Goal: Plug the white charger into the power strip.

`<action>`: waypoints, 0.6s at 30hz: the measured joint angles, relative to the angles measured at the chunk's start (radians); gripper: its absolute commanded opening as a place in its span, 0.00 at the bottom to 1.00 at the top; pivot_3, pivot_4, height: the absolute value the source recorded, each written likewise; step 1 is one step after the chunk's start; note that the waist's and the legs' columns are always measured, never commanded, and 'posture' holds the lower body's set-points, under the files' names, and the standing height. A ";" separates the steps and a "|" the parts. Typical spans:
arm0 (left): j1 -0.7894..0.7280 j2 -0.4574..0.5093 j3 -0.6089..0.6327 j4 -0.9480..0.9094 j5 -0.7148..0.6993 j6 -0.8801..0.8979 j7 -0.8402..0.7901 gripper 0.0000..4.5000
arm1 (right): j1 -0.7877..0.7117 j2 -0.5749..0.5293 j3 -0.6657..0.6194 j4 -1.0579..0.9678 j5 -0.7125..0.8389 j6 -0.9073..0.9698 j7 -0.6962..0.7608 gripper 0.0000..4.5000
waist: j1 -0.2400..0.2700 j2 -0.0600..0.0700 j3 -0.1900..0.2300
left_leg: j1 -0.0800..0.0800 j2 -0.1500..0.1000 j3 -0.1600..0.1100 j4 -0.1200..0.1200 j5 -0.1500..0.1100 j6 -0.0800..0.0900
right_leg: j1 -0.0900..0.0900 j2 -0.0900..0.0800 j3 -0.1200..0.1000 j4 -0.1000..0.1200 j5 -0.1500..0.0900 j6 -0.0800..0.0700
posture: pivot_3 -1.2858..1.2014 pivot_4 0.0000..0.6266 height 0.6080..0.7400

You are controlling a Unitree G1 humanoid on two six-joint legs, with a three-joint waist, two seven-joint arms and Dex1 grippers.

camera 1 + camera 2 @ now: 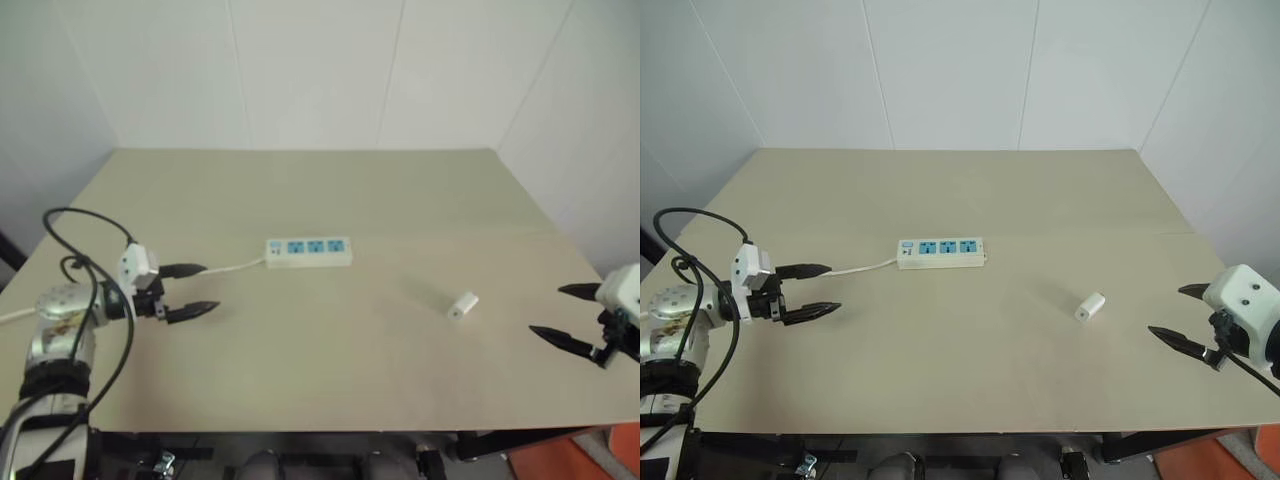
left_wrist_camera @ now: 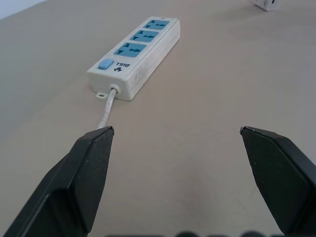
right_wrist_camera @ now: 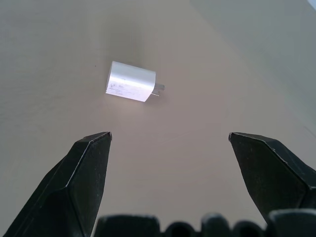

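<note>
our left gripper [image 1: 200, 290] hangs wide open and empty near the table's [image 1: 330, 380] left edge, our right gripper [image 1: 565, 315] likewise at its right edge. we see the white charger [image 1: 461, 305] lying unplugged right of centre, well apart from the power strip [image 1: 309, 251] mid-table.

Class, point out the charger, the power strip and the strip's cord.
charger [image 3: 130, 81], right wrist view, on its white body.
power strip [image 2: 139, 35], left wrist view, on its middle socket.
cord [image 1: 232, 267], left eye view, mid-length.
</note>
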 measured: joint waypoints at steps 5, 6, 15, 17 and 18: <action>-0.010 0.000 -0.002 0.019 0.000 -0.011 0.000 0.99 | 0.000 0.001 0.000 0.000 0.000 -0.004 -0.013 1.00 | 0.000 0.000 0.000 | 0.000 0.000 0.000 0.000 0.000 0.000 | 0.000 0.000 0.000 0.000 0.000 0.000 | 0.52 0.24 1.00; -0.010 0.000 -0.002 0.020 0.000 -0.011 0.000 0.99 | 0.000 0.001 0.000 0.000 0.000 -0.005 -0.014 1.00 | 0.000 0.000 0.000 | 0.000 0.000 0.000 0.000 0.000 0.000 | 0.000 0.000 0.000 0.000 0.000 0.000 | 0.52 0.24 1.00; -0.010 0.000 -0.003 0.023 0.002 -0.014 0.002 0.99 | 0.009 0.001 0.001 0.000 0.000 -0.013 -0.015 1.00 | 0.000 0.000 0.000 | 0.000 0.000 0.000 0.000 0.000 0.000 | 0.000 0.000 0.000 0.000 0.000 0.000 | 0.52 0.24 1.00; -0.010 0.000 -0.003 0.023 0.005 -0.014 0.002 0.99 | 0.011 0.001 0.002 0.000 0.000 -0.013 -0.015 1.00 | 0.000 0.000 0.000 | 0.000 0.000 0.000 0.000 0.000 0.000 | 0.000 0.000 0.000 0.000 0.000 0.000 | 0.52 0.24 1.00; -0.010 0.000 -0.003 0.023 0.008 -0.014 0.002 0.99 | 0.012 0.001 0.002 0.000 0.000 -0.013 -0.016 1.00 | 0.000 0.000 0.000 | 0.000 0.000 0.000 0.000 0.000 0.000 | 0.000 0.000 0.000 0.000 0.000 0.000 | 0.52 0.24 1.00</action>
